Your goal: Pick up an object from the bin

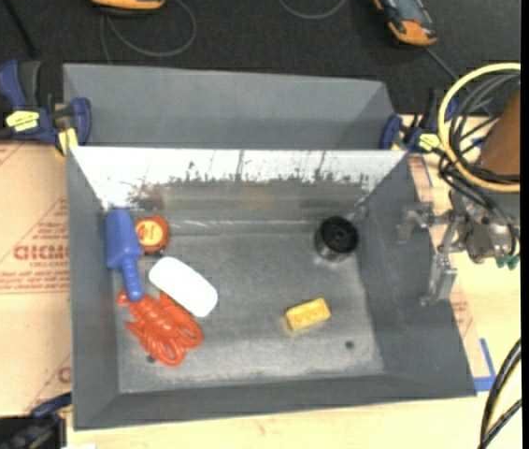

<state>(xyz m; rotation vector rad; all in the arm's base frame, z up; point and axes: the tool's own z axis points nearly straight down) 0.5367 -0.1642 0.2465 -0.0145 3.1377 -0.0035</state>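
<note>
Grey bin (pixel 227 110) walls slope to a floor holding six loose things, one of each: a black round cap (pixel 336 236) nearest the gripper (pixel 425 255), a yellow block (pixel 307 315) somewhat farther off, and, clustered farthest from it, a white oval pad (pixel 183 286), a blue handled tool (pixel 120 246), an orange disc (pixel 152 233) and a red rubbery tangle (pixel 162 330). The gripper hangs over the wall on its own side, spread apart with nothing in it, so nothing is picked yet. Dropping from here would likely strike the slope, and reaching into the far cluster risks pinching two touching things together.
</note>
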